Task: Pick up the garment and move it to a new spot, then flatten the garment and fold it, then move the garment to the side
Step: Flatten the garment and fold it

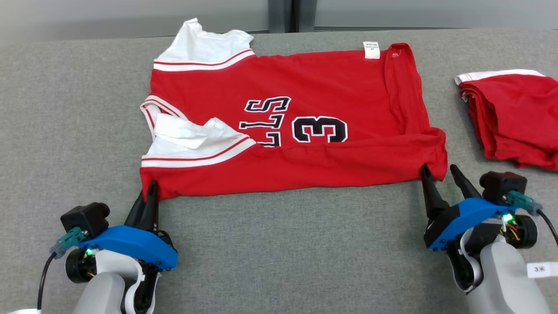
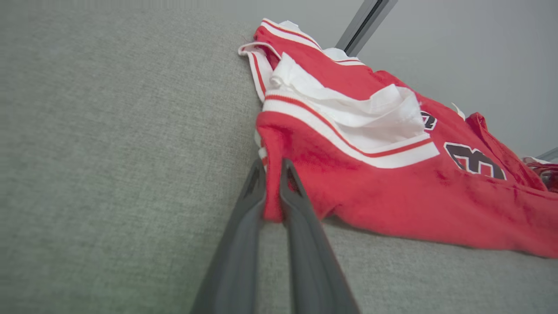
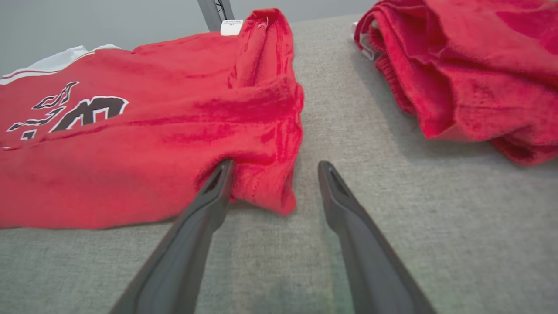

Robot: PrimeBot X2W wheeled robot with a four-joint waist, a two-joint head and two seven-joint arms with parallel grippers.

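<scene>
The garment (image 1: pixel 305 148) is a red jersey with white sleeves and dark lettering, lying spread on the grey table, its near long edge folded up over the body. My left gripper (image 1: pixel 150 192) is shut on the garment's near left corner (image 2: pixel 272 205); the red cloth is pinched between the two dark fingers. My right gripper (image 1: pixel 440 174) stands open at the near right corner (image 3: pixel 270 187), the cloth lying between its spread fingers, with the left finger (image 3: pixel 218 183) against the fabric and the right finger (image 3: pixel 331 183) on bare table.
A second red garment (image 1: pixel 514 117) lies folded in a pile at the table's right (image 3: pixel 471 74), a short gap from my right gripper. Grey cloth table (image 1: pixel 283 244) surface stretches in front and to the left. A pale wall stands behind the far edge.
</scene>
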